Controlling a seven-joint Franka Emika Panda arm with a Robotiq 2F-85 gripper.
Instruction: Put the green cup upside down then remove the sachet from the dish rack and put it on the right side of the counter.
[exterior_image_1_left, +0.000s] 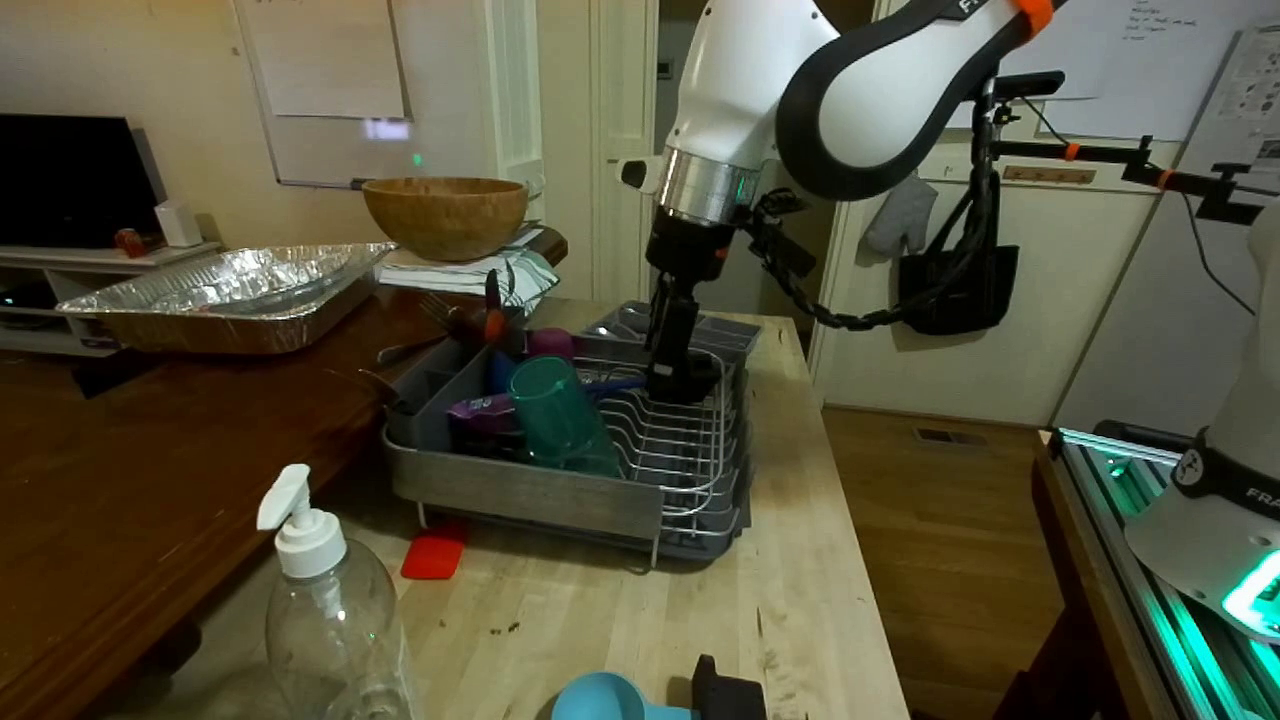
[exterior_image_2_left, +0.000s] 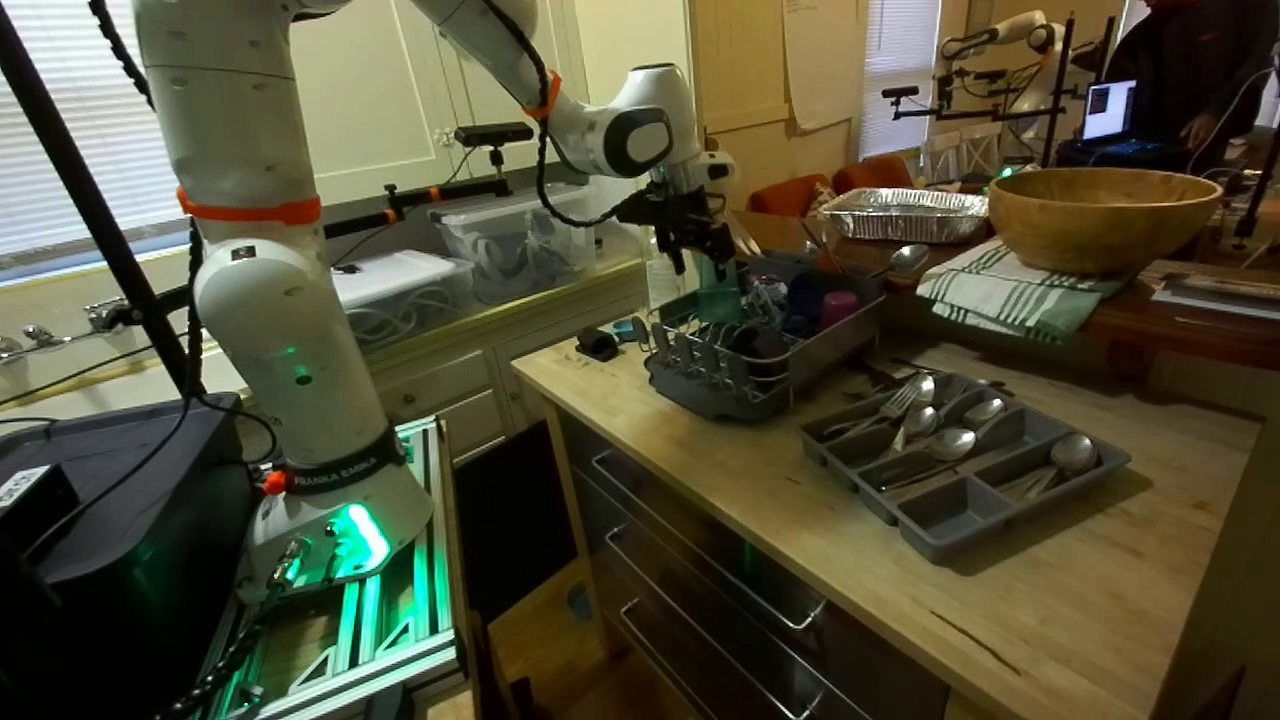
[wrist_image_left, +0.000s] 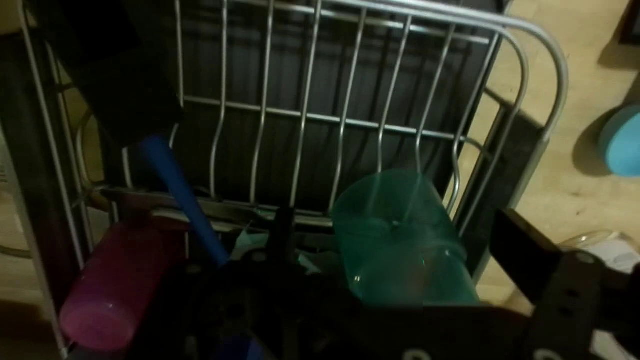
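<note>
Presently, the gripper (wrist_image_left: 395, 220) hangs over the dish rack (exterior_image_1_left: 530, 500), its jaws spread; in the wrist view the green cup (wrist_image_left: 400, 245) shows in the gap between the 2 fingers, contact not determinable. Cup leans tilted inside the rack, near the metal side wall; which end is open, cannot tell. In an exterior view a purple item (exterior_image_1_left: 482, 408) lies just beside the cup; whether it is the sachet, cannot tell. Also in the rack: a magenta cup (wrist_image_left: 102, 317), well apart from the green cup, and a blue-handled tool (wrist_image_left: 181, 190) slanting between the 2 cups in the wrist view. Rack rests on the wooden counter (exterior_image_1_left: 640, 620). On the same surface: a grey cutlery tray (exterior_image_2_left: 950, 508) holding spoons (exterior_image_2_left: 950, 443), a clear pump bottle (exterior_image_1_left: 330, 615), and a flat red piece (exterior_image_1_left: 435, 552) just beside the rack.
</note>
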